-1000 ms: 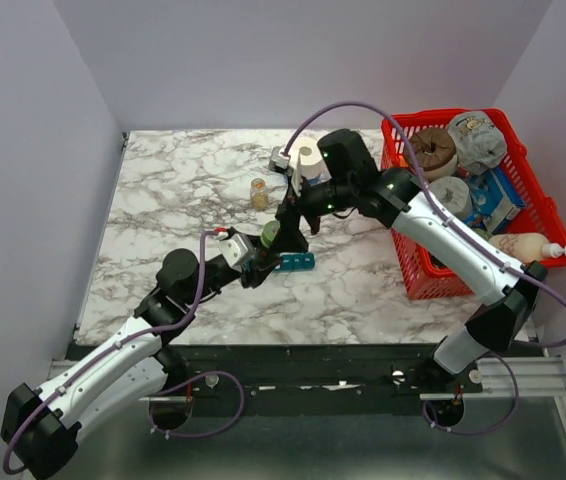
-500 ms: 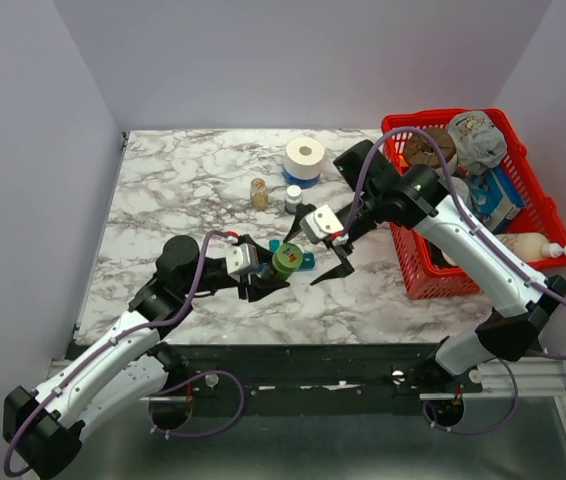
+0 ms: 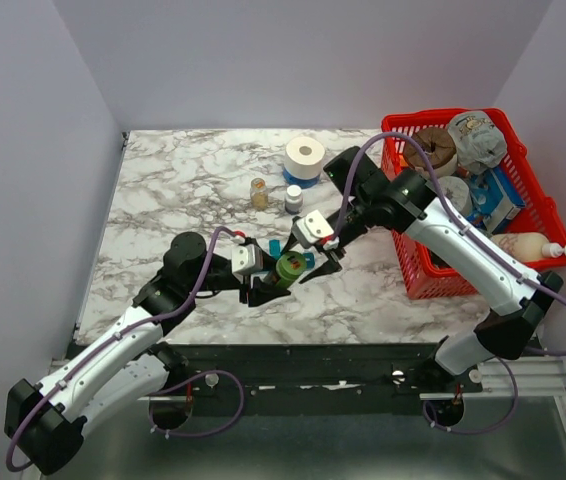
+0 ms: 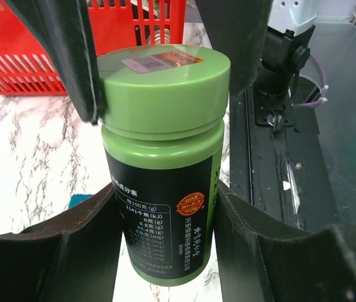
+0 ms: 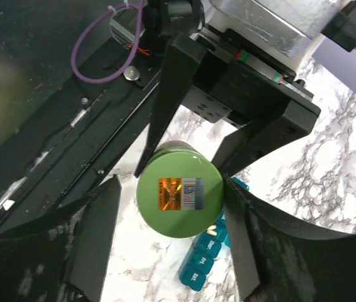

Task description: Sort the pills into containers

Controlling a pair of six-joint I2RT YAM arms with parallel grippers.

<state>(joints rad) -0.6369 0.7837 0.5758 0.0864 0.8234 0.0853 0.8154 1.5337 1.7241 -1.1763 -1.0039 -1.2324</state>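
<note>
Two sets of fingers at one green bottle

Left fingers (image 4: 65,251) clamp the body of the green bottle (image 4: 162,207). Right fingers (image 5: 96,233) stand open astride its cap (image 5: 179,196), with marble showing on one side. The teal pill organizer (image 5: 206,251) lies on the table (image 3: 183,190) well below the bottle, partly hidden by it and by both arms. A red basket (image 3: 418,270) sits to the right. A white roll (image 3: 304,156) and two small bottles (image 3: 259,192) stand farther back.
</note>
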